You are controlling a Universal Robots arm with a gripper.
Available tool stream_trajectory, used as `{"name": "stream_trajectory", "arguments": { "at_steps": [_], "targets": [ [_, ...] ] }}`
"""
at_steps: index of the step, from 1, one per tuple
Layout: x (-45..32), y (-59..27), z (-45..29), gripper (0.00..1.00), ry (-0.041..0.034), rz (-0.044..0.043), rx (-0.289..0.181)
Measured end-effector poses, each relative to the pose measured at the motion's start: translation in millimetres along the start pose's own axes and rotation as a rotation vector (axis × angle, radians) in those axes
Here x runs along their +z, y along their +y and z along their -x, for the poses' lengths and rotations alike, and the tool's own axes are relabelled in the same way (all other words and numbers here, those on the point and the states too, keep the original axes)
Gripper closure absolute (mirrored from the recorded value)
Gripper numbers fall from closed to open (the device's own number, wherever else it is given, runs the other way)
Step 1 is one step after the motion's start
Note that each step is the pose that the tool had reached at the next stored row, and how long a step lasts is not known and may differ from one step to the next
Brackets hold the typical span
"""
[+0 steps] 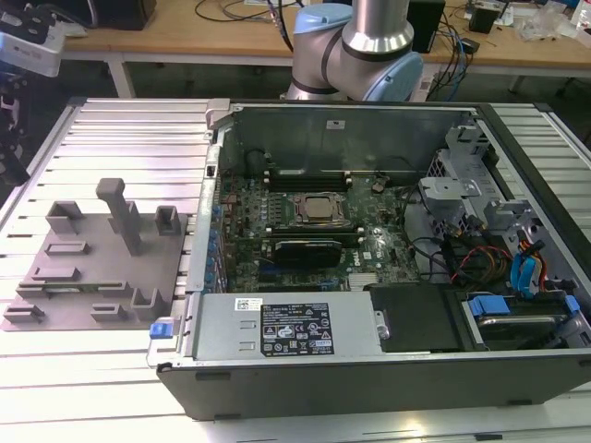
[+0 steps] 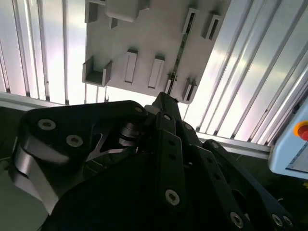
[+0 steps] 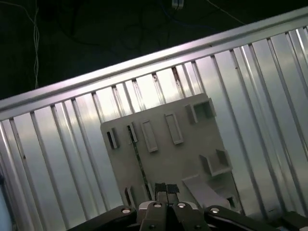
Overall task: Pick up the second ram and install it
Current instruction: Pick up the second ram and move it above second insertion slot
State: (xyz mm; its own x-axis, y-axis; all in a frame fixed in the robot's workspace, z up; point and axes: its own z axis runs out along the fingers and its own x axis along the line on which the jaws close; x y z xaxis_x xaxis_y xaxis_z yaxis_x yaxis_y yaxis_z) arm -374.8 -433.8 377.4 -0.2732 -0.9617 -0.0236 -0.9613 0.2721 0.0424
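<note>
The second ram [image 2: 180, 50] is a thin stick standing on its edge in the slots of the gray plastic plate [image 2: 144, 43]. In the first wrist view the ram [image 3: 136, 153] appears as a narrow dark line running across the plate [image 3: 187, 159]. My gripper [image 3: 166, 188] hangs well above the plate, just beside the near end of the stick. Its fingertips [image 3: 160, 189] sit close together with nothing between them. The gripper's dark body [image 2: 159, 163] covers the near part of the second wrist view.
The open computer case [image 1: 388, 369] lies on the ribbed metal table at the exterior view's right, with the motherboard [image 1: 305, 231] and CPU socket [image 1: 319, 209] inside. The gray plate [image 1: 92, 258] with one tall post lies to its left. The arm's base [image 1: 355, 55] stands behind the case.
</note>
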Motion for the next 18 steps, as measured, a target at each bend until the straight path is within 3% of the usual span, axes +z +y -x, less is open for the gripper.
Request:
{"name": "stream_trajectory", "arguments": {
  "at_steps": [5, 9, 13, 18],
  "targets": [
    [0.1, 0.1, 0.1, 0.92, 0.0063, 0.0021, -0.107],
    [0.1, 0.1, 0.1, 0.91, 0.0064, 0.0021, -0.109],
    [0.1, 0.1, 0.0, 0.72, 0.0064, 0.0021, -0.109],
    [3.1, -0.5, -1.4, 0.72, 0.0073, 0.0022, -0.117]
  ]
}}
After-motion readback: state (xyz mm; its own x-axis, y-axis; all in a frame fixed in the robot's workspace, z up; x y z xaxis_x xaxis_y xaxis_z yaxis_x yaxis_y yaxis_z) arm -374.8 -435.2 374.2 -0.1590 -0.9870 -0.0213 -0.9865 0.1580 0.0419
